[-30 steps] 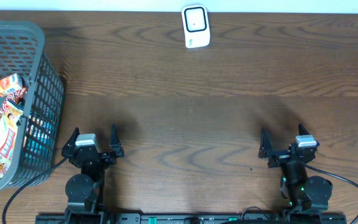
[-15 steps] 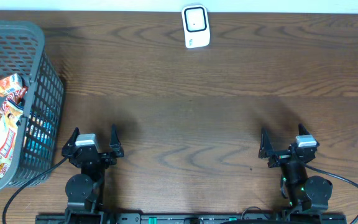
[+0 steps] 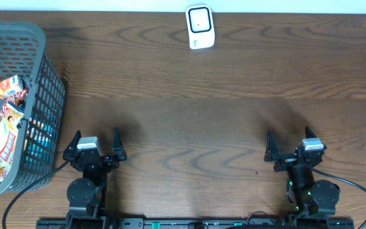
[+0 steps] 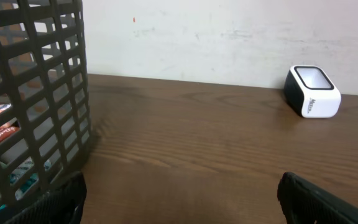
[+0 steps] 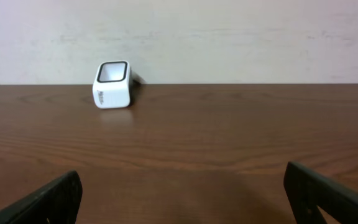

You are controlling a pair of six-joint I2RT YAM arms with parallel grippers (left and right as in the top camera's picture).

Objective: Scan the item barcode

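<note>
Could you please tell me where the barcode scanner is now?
In the overhead view the white scanner stands at the far edge of the table, near the middle, far from the basket on the left.

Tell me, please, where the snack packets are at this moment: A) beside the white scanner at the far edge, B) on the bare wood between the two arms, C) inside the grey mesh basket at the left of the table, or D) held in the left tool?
C: the snack packets lie inside the basket, the scanner stands alone at the far edge, and the left tool and right tool are open and empty.
</note>
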